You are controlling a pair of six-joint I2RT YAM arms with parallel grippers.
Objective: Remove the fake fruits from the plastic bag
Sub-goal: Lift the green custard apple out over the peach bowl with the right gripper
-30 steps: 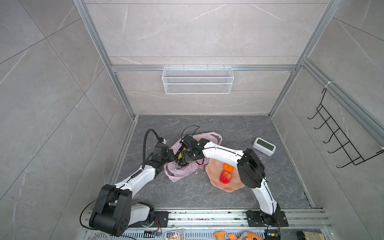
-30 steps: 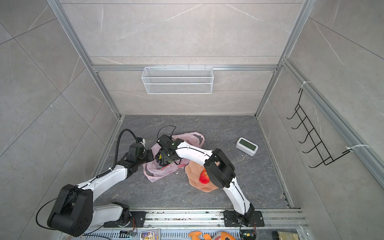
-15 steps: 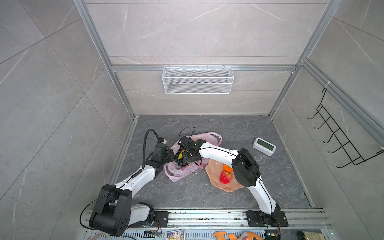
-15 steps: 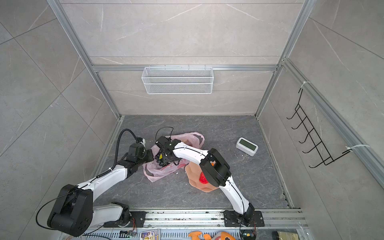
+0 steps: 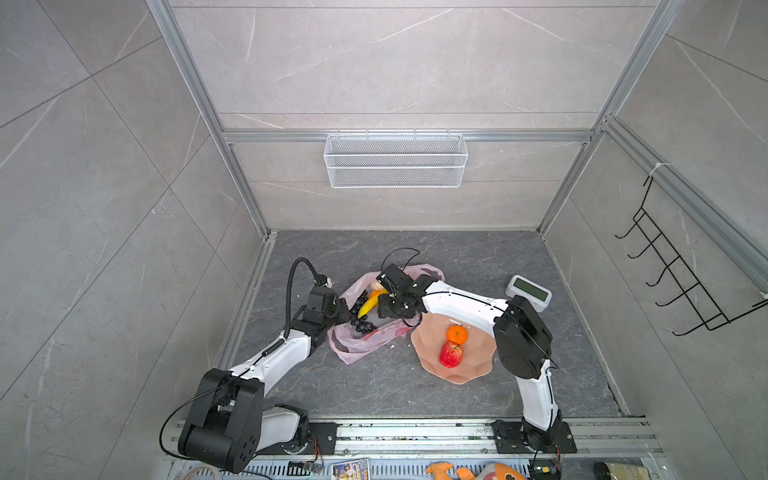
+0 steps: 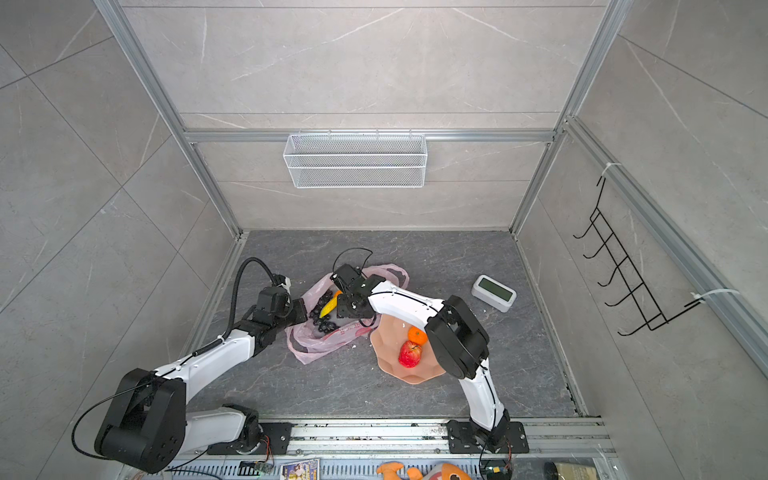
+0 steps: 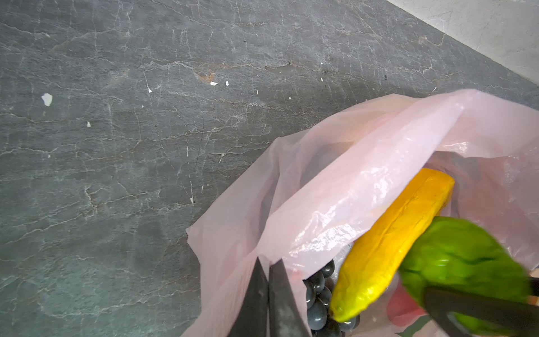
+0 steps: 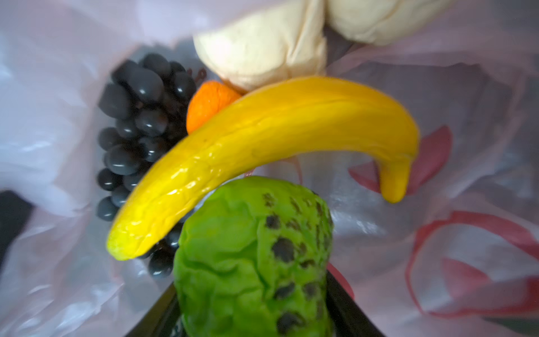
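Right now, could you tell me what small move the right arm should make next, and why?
Probably lift the right gripper up out of the bag. Its fingers press both sides of the green piece, the left gripper pinches the bag's rim, and the banana lies against the piece, so pull gently.

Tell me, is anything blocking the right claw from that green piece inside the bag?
Nothing visible does. The green leafy piece sits clamped in the right gripper, inside the plastic bag. The banana lies just beyond it, not between. The left gripper pinches the bag's edge, holding the mouth open.
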